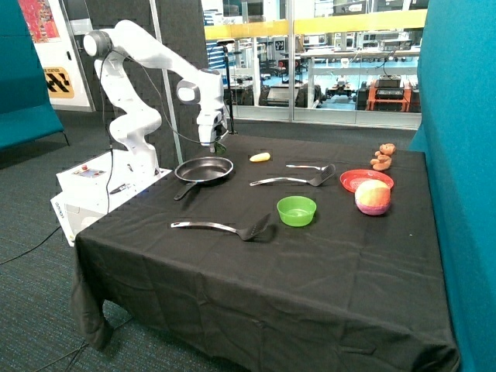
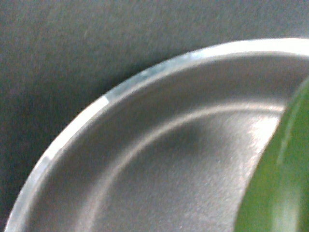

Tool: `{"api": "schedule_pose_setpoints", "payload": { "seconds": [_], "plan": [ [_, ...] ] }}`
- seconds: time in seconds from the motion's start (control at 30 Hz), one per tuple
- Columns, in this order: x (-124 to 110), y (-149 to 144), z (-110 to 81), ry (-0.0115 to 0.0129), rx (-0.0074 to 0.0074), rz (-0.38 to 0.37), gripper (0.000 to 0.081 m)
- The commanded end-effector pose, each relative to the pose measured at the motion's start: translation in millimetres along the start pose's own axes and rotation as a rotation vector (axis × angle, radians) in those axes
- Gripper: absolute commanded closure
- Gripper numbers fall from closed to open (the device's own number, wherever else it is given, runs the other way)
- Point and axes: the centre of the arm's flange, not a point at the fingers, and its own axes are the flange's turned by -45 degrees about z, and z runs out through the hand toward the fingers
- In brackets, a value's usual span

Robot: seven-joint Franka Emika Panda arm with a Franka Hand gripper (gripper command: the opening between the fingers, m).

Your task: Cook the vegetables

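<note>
As seen across the black-clothed table (image 1: 325, 271), items run near to far. Nearest: a black spatula (image 1: 225, 227), handle lying toward nine o'clock. Behind it, a green bowl (image 1: 297, 210); at its three o'clock, a large pink-and-yellow fruit (image 1: 373, 197) touching a red plate (image 1: 358, 178). Next, two more spatulas, one (image 1: 291, 180) near the table's centre, one (image 1: 308, 166) just beyond it. At nine o'clock from these sits the black frying pan (image 1: 204, 168), handle pointing to seven o'clock. Directly over the pan's far rim hangs the gripper (image 1: 215, 144), clamped on the green vegetable (image 2: 282, 179); the wrist view shows that vegetable above the pan's inside, near its rim, its long axis not discernible. The yellow vegetable (image 1: 260, 157) lies on the cloth beyond the pan, at its two o'clock, long axis three-to-nine. Farthest: small brown pieces (image 1: 383, 156).
</note>
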Motion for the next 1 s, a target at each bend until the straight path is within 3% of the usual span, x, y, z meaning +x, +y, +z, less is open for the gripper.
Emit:
{"api": "schedule_pose_setpoints", "payload": {
  "seconds": [0.0, 0.3, 0.6, 0.9, 0.97],
  "plan": [
    [-14.2, -8.1, 23.3, 0.0085, 0.0057, 0.01, 0.0808],
    [0.6, 6.6, 53.2, 0.0083, 0.006, 0.084, 0.0808],
    [-12.4, 14.5, 75.3, 0.0082, 0.0062, 0.12, 0.0808],
    [-27.8, 18.0, 71.6, 0.0082, 0.0061, 0.111, 0.0808],
    [-26.0, 18.8, 67.6, 0.0082, 0.0061, 0.103, 0.0697]
  ]
}}
